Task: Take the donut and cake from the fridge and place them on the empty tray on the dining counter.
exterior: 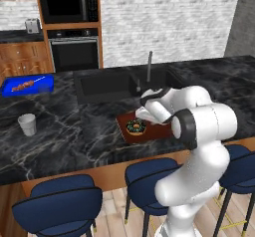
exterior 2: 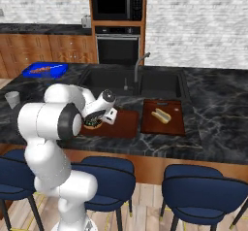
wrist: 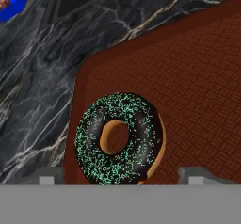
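The donut (wrist: 118, 138), iced in dark chocolate with green-white sprinkles, lies near the left corner of the reddish-brown tray (wrist: 188, 77) on the black marble dining counter (exterior: 74, 131). My gripper (wrist: 120, 177) hovers just over it, open, with a fingertip on each side and a gap between each and the donut. From the base cameras the donut (exterior: 135, 126) (exterior 2: 92, 123) sits on the tray (exterior: 127, 137) (exterior 2: 123, 121) under my hand (exterior 2: 104, 109). The cake and the fridge are out of view.
A second wooden board (exterior 2: 177, 123) bearing a pale bun (exterior 2: 161, 115) lies right of the tray. Behind are the sink (exterior: 104, 86) and faucet (exterior: 149, 66). A blue plate with a skewer (exterior: 27, 85) and a white cup (exterior: 27, 124) stand to the left. Blue stools (exterior: 64, 201) line the near edge.
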You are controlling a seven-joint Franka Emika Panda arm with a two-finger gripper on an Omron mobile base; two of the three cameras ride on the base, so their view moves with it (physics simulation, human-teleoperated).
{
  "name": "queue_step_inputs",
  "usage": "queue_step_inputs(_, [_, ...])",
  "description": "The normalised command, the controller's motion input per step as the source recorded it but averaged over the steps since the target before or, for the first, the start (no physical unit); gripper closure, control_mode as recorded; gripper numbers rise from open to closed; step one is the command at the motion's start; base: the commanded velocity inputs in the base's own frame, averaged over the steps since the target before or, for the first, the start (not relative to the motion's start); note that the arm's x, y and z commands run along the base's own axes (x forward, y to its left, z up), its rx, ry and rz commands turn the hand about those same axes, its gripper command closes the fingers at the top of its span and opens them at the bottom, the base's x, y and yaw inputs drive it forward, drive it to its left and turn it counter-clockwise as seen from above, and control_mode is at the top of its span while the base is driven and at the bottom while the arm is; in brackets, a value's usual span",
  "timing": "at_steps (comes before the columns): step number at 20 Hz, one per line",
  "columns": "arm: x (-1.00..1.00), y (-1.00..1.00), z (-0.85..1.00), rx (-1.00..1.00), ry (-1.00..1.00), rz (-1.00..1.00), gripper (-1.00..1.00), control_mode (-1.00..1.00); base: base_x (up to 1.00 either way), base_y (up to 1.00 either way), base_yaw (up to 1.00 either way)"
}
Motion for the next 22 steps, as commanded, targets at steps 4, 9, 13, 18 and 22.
queue_step_inputs(4, [-0.52,0.28,1.00,-0.04,-0.03,0.00,-1.00,-1.00,0.00,0.00,0.00])
queue_step_inputs(9, [-0.62,0.26,1.00,-0.19,0.08,0.00,-1.00,-1.00,0.00,0.00,0.00])
queue_step_inputs(13, [-0.73,0.05,1.00,-0.20,0.19,0.00,-1.00,-1.00,0.00,0.00,0.00])
queue_step_inputs(18, [-0.87,0.00,0.82,-0.15,0.12,0.00,-1.00,-1.00,0.00,0.00,0.00])
queue_step_inputs(22, [-1.00,-0.06,0.05,-0.18,-0.03,0.00,-1.00,-1.00,0.00,0.00,0.00])
